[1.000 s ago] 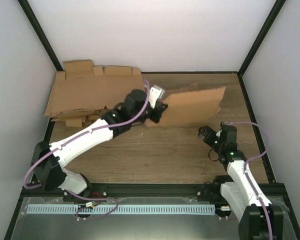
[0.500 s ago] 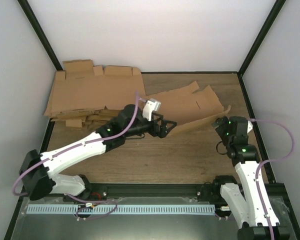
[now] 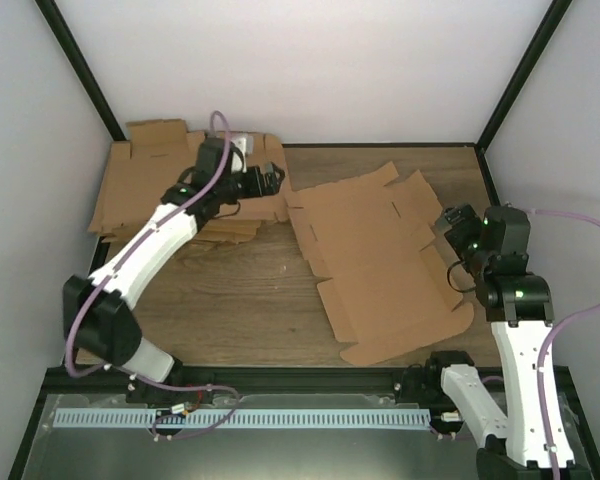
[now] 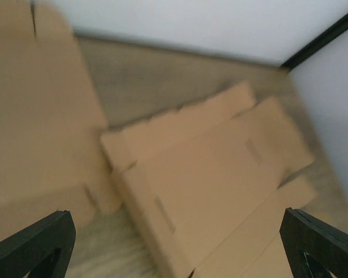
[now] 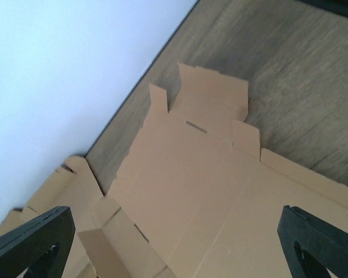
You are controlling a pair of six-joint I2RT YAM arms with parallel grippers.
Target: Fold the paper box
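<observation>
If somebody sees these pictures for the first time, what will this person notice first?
The eye goes first to the paper box, one flat brown die-cut sheet lying open on the wooden table, right of centre. Next comes the pile of cardboard blanks in the far left corner, with the open left gripper above its right edge. The open right gripper hangs by the sheet's right side.

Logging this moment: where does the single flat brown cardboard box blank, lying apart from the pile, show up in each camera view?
Top external: the flat brown cardboard box blank lies unfolded on the table, right of centre.
Left wrist: the blank fills the centre and lower right, blurred.
Right wrist: the blank spans the centre and lower right.
Shared landmark: the bare wooden tabletop bordering the blank, also visible from the left wrist and right wrist.
</observation>
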